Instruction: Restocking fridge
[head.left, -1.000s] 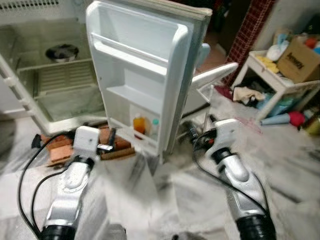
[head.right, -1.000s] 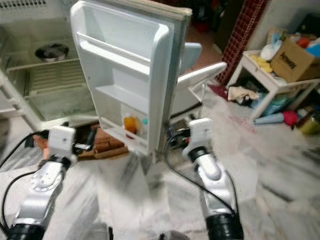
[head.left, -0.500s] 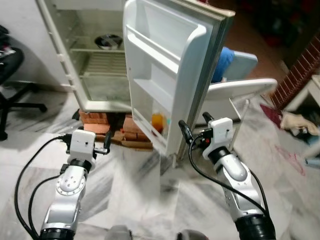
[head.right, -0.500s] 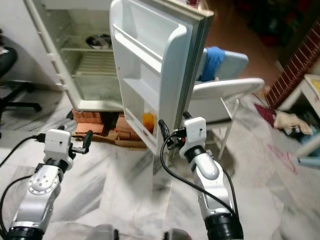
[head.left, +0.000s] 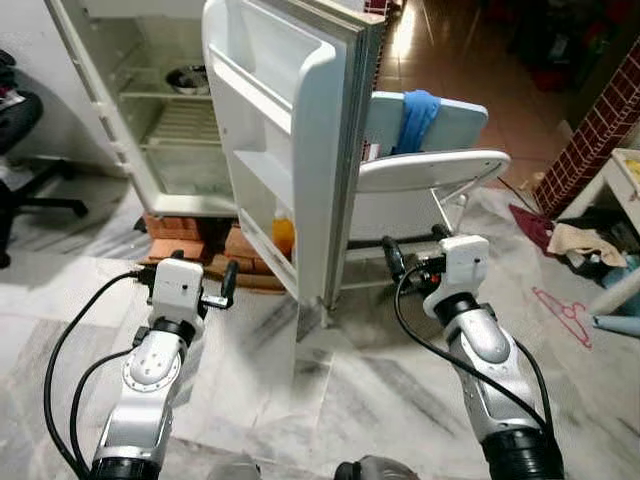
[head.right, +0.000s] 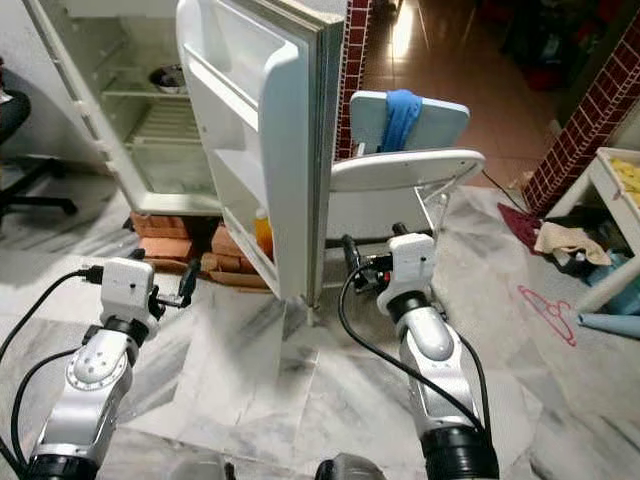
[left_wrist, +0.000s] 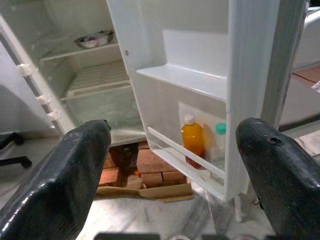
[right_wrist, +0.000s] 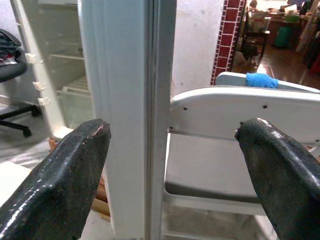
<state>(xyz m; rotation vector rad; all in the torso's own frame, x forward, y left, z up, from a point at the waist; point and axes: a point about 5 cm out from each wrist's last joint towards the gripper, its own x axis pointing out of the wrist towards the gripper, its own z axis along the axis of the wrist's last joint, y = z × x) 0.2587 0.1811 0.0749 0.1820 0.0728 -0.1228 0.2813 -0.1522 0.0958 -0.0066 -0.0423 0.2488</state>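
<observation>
Left eye view: fridge (head.left: 150, 110) with its door (head.left: 290, 150) swung wide; an orange bottle (head.left: 283, 236) stands in the lowest door shelf. My left gripper (head.left: 200, 290) and right gripper (head.left: 412, 262), both spread and empty, hover before the door's edge, chair (head.left: 430, 170) behind.

No readable text, label, brand, number or sign is seen in any view. The orange bottle (left_wrist: 193, 139) in the fridge door (head.left: 268, 140) carries no legible label; its surface is too small to be read.
</observation>
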